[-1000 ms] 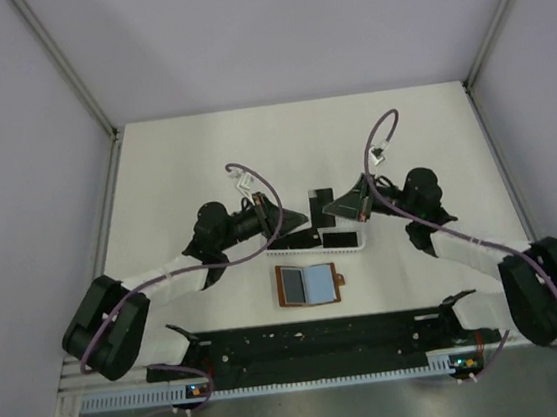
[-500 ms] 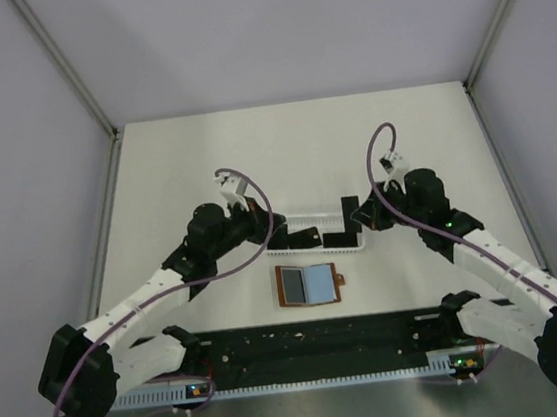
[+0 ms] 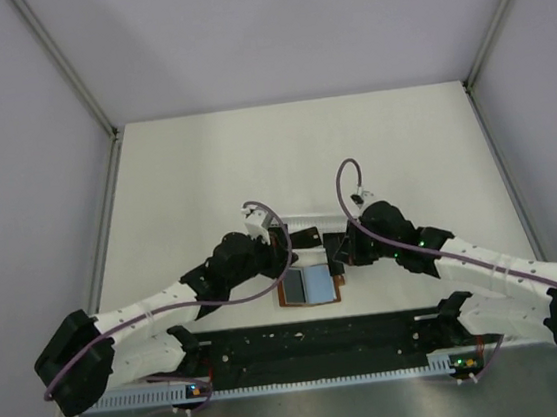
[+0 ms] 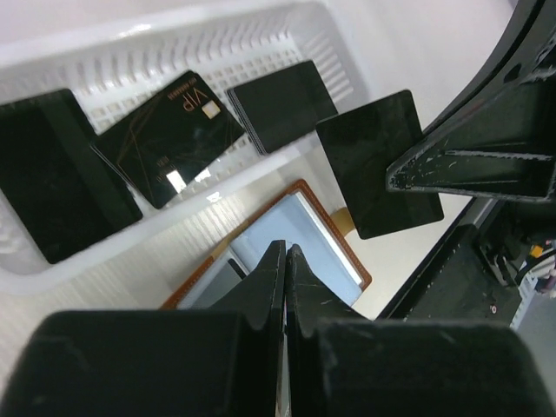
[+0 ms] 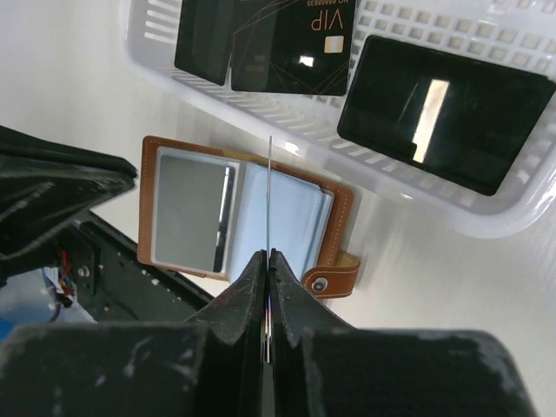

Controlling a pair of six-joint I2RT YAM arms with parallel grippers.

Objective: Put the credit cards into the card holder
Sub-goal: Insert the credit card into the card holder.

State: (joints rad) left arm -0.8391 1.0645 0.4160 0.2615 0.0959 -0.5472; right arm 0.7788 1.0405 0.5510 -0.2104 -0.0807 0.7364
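Having dropped from white basket point(image 4: 174, 26), both hovering low over card holder point(image 5: 195, 213), lying open on bench point(image 3: 202, 157) beside basket. Right pincer point(image 5: 268, 254) pinching credit card point(image 4: 373, 161) edge-down above pocket; insertion likely nearing. Left pincer point(image 4: 285, 248) just closed, cannot tell on what. Other cards point(image 5: 291, 43) lying in basket.

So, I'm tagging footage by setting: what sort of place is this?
Probably a robotics lab test cell: a white table boxed in by plain panels on metal framing, two robot arms bolted at its near edge, and a basket of credit cards beside a card holder.
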